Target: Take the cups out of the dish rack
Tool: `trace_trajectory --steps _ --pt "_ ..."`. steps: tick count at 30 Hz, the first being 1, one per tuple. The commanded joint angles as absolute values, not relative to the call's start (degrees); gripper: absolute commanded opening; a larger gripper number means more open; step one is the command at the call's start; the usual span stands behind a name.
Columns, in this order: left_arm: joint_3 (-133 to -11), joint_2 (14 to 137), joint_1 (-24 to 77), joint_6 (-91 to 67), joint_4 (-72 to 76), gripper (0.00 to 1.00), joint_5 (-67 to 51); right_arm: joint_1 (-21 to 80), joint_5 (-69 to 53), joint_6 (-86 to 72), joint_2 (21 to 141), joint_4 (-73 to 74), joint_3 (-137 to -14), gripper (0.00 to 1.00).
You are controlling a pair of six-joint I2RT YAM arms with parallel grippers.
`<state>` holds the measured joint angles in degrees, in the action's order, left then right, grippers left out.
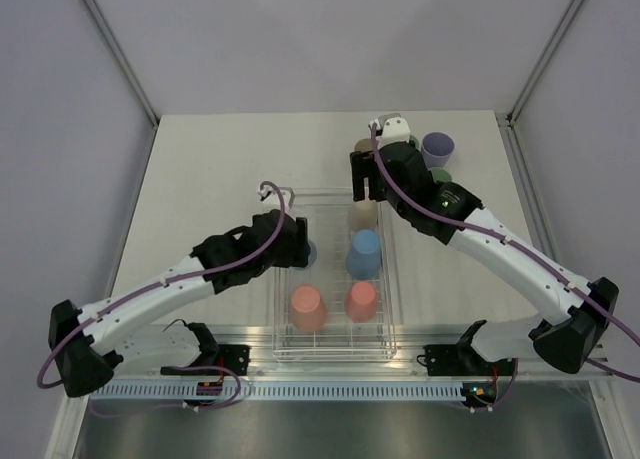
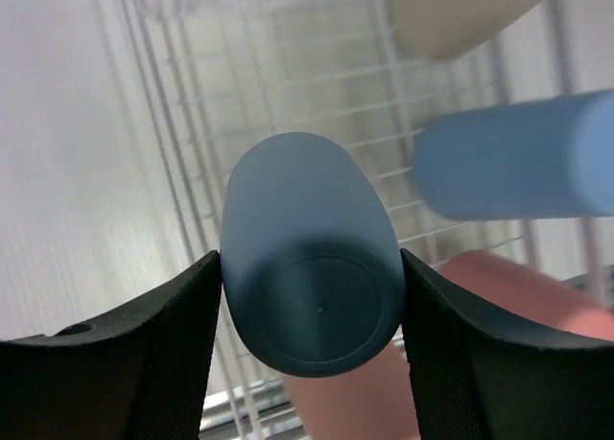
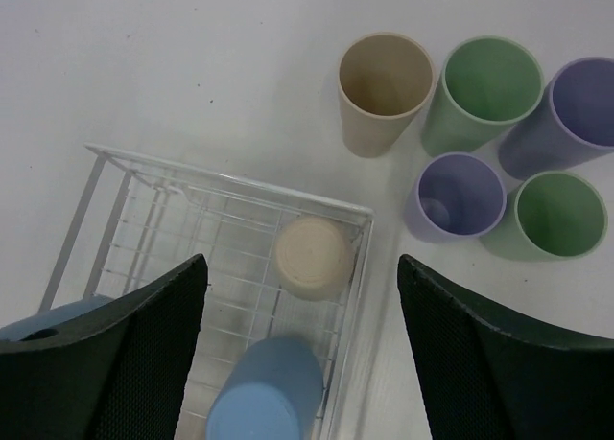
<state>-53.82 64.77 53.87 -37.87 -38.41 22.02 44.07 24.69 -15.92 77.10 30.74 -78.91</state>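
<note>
Cups (image 3: 386, 90): five upright on table (image 1: 220, 159) beside dish rack (image 3: 230, 178), done. Five left in rack: beige cup (image 3: 313, 256), light-blue cup (image 1: 364, 252), two coral cups (image 1: 308, 307), dark-blue cup (image 2: 312, 306) gripped by left gripper (image 2: 309, 267). Right gripper (image 3: 299, 267) spread wide, empty, over rack's far end.

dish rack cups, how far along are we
Done: five cups stand on the table beside the dish rack. In hand: the left gripper is closed on a dark blue cup. Left: a beige cup, a light blue cup and two coral cups sit in the rack; the right gripper hangs open over the beige one.
</note>
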Motion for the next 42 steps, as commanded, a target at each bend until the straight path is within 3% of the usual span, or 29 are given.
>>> trace_trajectory --steps 1,5,9,15,23,38,40,42 --pt "-54.06 55.57 54.05 -36.3 -26.39 0.02 25.31 44.21 28.22 -18.63 73.83 27.0 -75.95 0.84" --pt "-46.61 45.12 53.53 -34.63 -12.86 0.02 22.94 43.6 21.73 -21.96 68.4 20.59 -67.27 0.87" --pt "-38.78 38.26 52.39 -33.84 4.51 0.02 17.16 42.98 6.99 -24.69 60.05 8.2 -56.8 0.9" --pt "-28.84 33.05 45.28 -38.84 18.09 0.02 5.23 41.75 -7.8 -32.23 53.7 -4.56 -48.35 0.93" --pt "-21.54 36.47 31.74 -54.83 36.46 0.02 -11.59 39.47 -22.93 -42.01 54.84 -19.94 -40.35 0.93" --pt "-25.14 52.03 29.44 -63.54 45.7 0.02 -26.63 38.85 -27.95 -43.59 60.38 -27.95 -40.25 0.9" --pt "-25.14 53.52 29.44 -64.77 47.63 0.02 -27.33 38.93 -28.47 -43.86 61.26 -29.09 -40.25 0.85" --pt "-24.96 54.57 29.44 -65.65 49.12 0.02 -27.6 38.94 -28.56 -44.21 61.87 -30.05 -40.34 0.73"
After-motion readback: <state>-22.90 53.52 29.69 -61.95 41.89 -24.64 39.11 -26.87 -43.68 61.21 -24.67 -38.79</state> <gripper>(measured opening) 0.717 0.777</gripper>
